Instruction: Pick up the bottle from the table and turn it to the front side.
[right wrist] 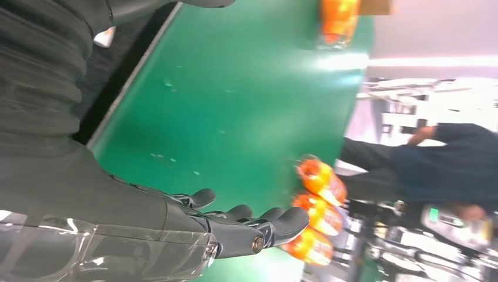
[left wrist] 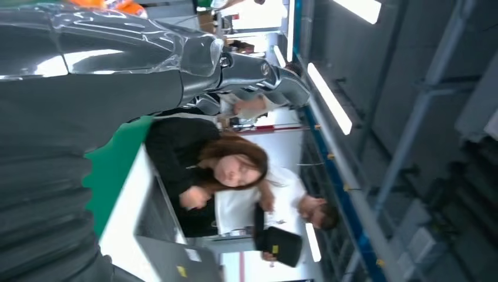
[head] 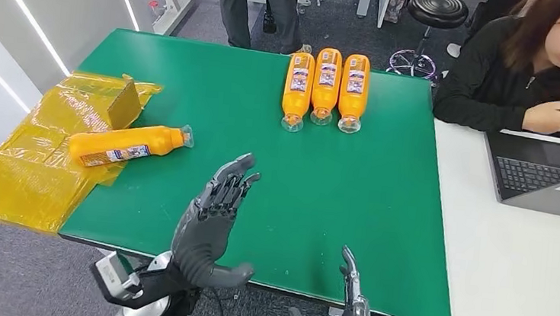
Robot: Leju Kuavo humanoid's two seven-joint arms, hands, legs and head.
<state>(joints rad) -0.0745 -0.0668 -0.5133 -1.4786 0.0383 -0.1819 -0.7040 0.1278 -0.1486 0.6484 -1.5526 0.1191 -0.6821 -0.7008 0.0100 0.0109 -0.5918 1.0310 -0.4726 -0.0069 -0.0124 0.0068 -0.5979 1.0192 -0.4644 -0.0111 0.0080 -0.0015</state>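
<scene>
A green worktop (head: 264, 126) fills the middle of the head view. One orange bottle (head: 126, 145) lies on its side at the left edge of the worktop. Its cap end points to the right and its other end rests on a crinkly yellow plastic sheet (head: 24, 166). A small brown box (head: 123, 103) sits on that sheet, just behind the bottle.

The left hand (head: 214, 225) is up above the worktop, near the front edge. Its fingers are spread apart and point toward the far side. It holds nothing. The bottle lies to the left of this hand and is not touching it.

The right hand (head: 348, 301) is low at the front edge of the worktop. In the right wrist view its fingers (right wrist: 258, 226) are stretched out and a little apart, with nothing in them.

Three more orange bottles (head: 326, 88) lie side by side at the far side of the worktop. Their caps point toward the robot.

A white desk (head: 513, 255) stands against the right side of the worktop. A laptop (head: 547, 174) sits open on it. A person in a black top (head: 498, 78) sits behind the laptop. Another person's legs (head: 256, 7) stand past the far edge of the worktop.
</scene>
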